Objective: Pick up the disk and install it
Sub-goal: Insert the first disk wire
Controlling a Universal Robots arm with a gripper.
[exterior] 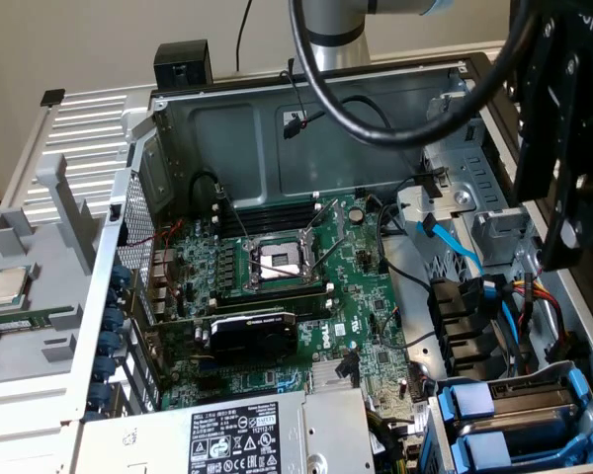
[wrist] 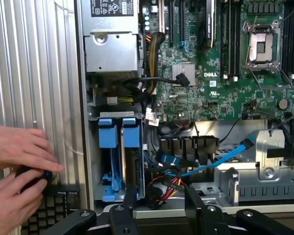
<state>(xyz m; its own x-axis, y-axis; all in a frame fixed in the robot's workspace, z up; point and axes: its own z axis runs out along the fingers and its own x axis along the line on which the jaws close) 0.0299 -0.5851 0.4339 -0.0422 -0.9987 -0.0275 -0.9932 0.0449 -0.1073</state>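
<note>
gripper [wrist: 160, 196] stands wide open and holds nothing, close to the drive bay [wrist: 91, 156], where the blue-framed disk [wrist: 110, 134] sits; it seems already installed.

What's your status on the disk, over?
Pincer open, empty, near the bay. Two blue disk carriers in bay, ungripped. Cables beside bay; person's hands outside case.

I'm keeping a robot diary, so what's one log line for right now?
hand: open, empty | nearest: drive bay | blue carriers: standing in bay
</note>
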